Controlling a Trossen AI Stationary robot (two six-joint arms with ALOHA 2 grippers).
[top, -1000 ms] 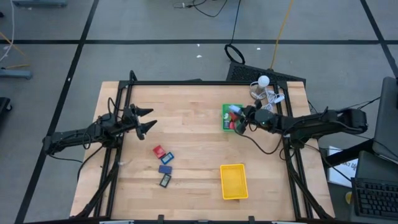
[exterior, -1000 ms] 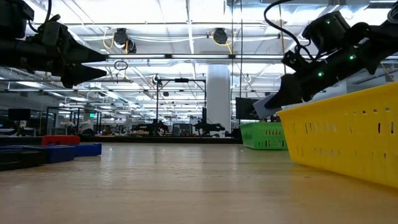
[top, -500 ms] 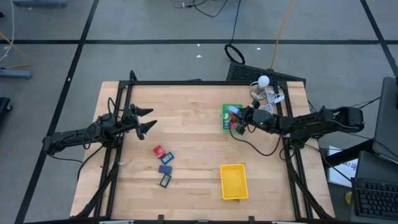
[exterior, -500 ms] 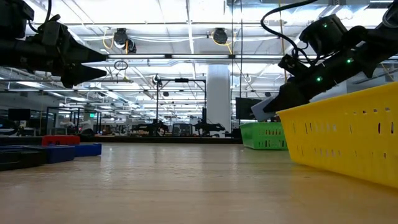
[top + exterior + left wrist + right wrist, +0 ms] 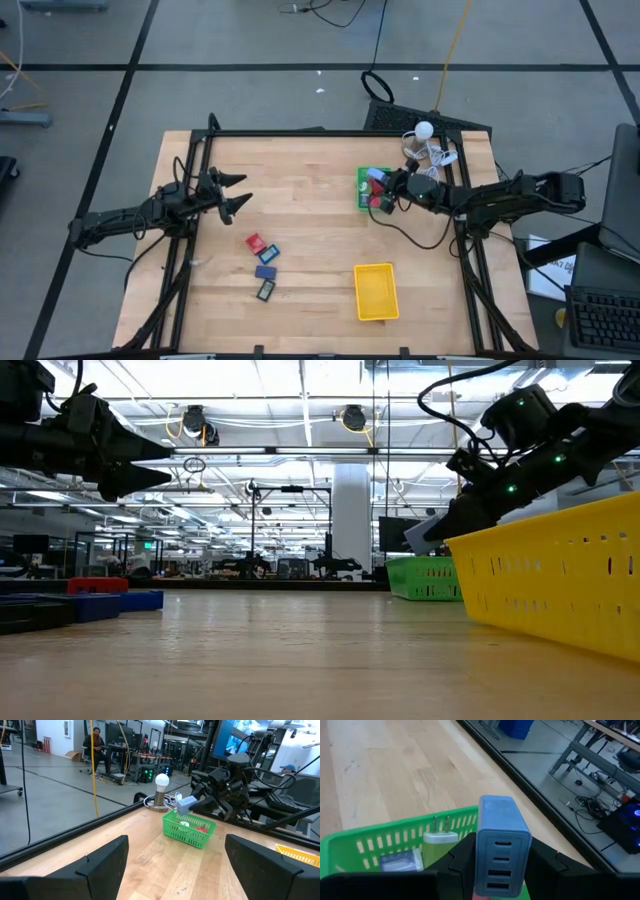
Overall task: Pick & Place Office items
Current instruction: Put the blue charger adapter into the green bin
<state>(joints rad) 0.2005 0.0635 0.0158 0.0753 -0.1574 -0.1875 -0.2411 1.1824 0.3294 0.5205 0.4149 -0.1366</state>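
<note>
Right now the right gripper [image 5: 384, 189] hangs over the green tray [image 5: 363, 176] at the far right part of the wooden table [image 5: 310, 170], its fingers clamped on a light blue charger block [image 5: 501, 842] whose face shows a row of slots. From the right wrist view, that block sits squarely between the two dark fingers, above the tray's mesh wall. Inside the tray lies a whitish plug adapter [image 5: 439, 840] with two prongs standing up, and beside it a pale blue piece [image 5: 399, 862]; the left wrist view also shows something red [image 5: 202, 827] in there.

Over on the left side, the left gripper [image 5: 236, 193] waits above the table with its fingers spread wide, holding nothing.

Four more office items lie on the bare wood toward the near middle, well apart from both trays: a red piece [image 5: 255, 243], a blue one [image 5: 270, 254] just beside it, a dark navy rectangle [image 5: 265, 271], and another dark one [image 5: 266, 290] nearest the front edge. An empty-looking yellow tray [image 5: 376, 291] sits near the front, right of that cluster. A white bulb-shaped lamp [image 5: 424, 130] stands at the table's far right corner.
</note>
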